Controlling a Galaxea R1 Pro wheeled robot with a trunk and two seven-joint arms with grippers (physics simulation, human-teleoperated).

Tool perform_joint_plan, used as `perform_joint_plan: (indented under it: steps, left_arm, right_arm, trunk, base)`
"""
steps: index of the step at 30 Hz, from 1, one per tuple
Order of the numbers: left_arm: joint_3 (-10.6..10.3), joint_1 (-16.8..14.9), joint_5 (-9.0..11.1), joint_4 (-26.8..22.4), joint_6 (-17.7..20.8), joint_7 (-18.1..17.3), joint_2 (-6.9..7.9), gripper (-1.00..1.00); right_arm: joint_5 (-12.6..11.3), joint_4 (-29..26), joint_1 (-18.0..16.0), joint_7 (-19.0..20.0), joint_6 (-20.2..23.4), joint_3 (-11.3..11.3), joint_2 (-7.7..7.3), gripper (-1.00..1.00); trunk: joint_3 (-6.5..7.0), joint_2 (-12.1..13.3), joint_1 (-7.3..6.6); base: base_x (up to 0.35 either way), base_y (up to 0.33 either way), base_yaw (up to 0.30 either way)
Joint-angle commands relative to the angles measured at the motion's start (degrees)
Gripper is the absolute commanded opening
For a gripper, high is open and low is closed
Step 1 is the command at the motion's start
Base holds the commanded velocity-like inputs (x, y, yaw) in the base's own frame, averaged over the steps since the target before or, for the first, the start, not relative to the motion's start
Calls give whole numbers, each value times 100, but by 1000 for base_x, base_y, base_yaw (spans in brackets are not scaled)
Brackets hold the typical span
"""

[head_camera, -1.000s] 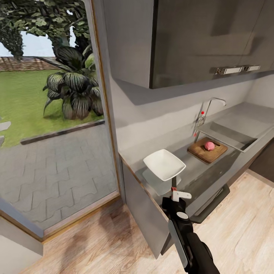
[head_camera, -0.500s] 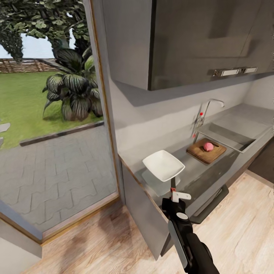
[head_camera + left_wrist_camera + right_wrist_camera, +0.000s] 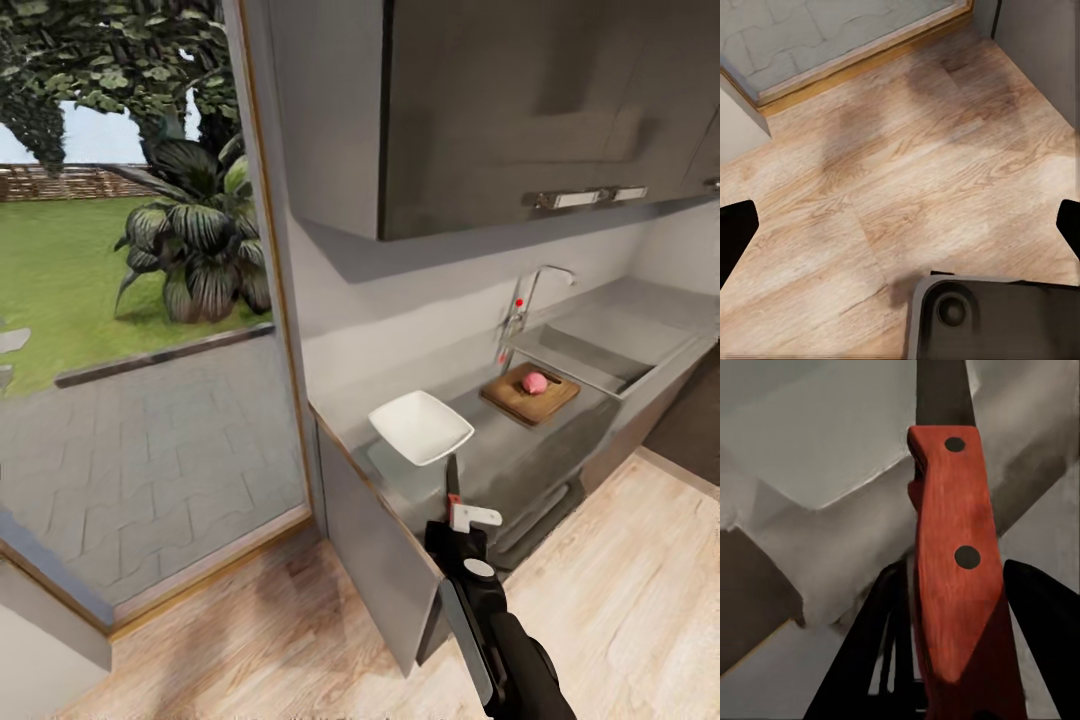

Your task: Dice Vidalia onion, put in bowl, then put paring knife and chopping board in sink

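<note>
Paring knife point(image 3: 952, 547) sits pinched in the right claw point(image 3: 458, 512), blade pointing toward the white bowl point(image 3: 420, 427) on the counter point(image 3: 500, 455). Vidalia onion point(image 3: 535, 381) rests on the chopping board point(image 3: 530, 393) beside the sink point(image 3: 590, 350). Left claw point(image 3: 900, 232) is spread over wooden floor point(image 3: 892, 172).

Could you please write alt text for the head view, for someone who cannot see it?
The right pincer holds a knife just short of a white bowl on a grey counter. Farther along, an onion sits on a wooden board beside the sink.
</note>
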Motion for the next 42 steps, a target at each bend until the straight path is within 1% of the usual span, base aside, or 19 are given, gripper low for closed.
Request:
perform_joint_plan:
  steps: [1, 11, 27, 30, 32, 33, 34, 35, 37, 39, 42]
  left_arm:
    - [-43, -1, 57, -11, -13, 24, 10, 100]
    - [-43, -1, 59, -11, -13, 24, 10, 100]
    - [-43, -1, 58, 10, -13, 24, 10, 100]
    - [-43, -1, 55, 59, -13, 24, -22, 100]
    - [-43, -8, 57, 117, -13, 24, -52, 100]
    - [-43, -20, 58, 162, -13, 24, -63, 100]
    - [-43, -67, 57, 238, -13, 24, -75, 100]
    - [-43, -105, 56, 290, -13, 24, -79, 100]
    - [-43, -154, 53, 369, -13, 24, -93, 100]
    - [-43, -198, 54, 416, -13, 24, -153, 100]
    - [-43, -215, 53, 432, -13, 26, -201, 100]
  right_arm:
    - [-54, -7, -4, -47, 16, 8, 0, -100]
    - [-54, -7, -4, -47, 16, 17, 0, -100]
    - [-52, -56, -4, -38, 13, 42, 0, -100]
    - [-34, -101, -4, -45, 12, 76, 0, -100]
    - [-30, -274, -4, -51, 19, 160, 0, -100]
    - [-27, -391, -4, -56, 21, 231, 0, -100]
    - [-23, -591, -4, -63, 27, 353, 0, -100]
    - [-21, -733, -4, -67, 34, 416, 0, -100]
    - [-20, -986, -4, -76, 49, 483, -2, -100]
    - [-10, -1221, -4, -81, 62, 522, -5, -100]
    - [-3, -1355, -4, -82, 69, 575, -6, -100]
  trunk:
    - [-2, -12, 1]
    - [87, -12, 1]
    - [230, -12, 1]
    - [257, -12, 1]
    - [275, -12, 1]
    - [284, -12, 1]
    - [293, -12, 1]
    - [302, -12, 1]
    - [320, -12, 1]
    - [338, -12, 1]
    - [364, -12, 1]
  base:
    - [-293, -124, 0]
    - [-262, -186, 0]
    - [-9, -300, 0]
    - [0, -321, 0]
    - [0, -321, 0]
    - [0, -321, 0]
    - [0, -321, 0]
    - [0, -321, 0]
    - [0, -321, 0]
    - [0, -321, 0]
    - [0, -321, 0]
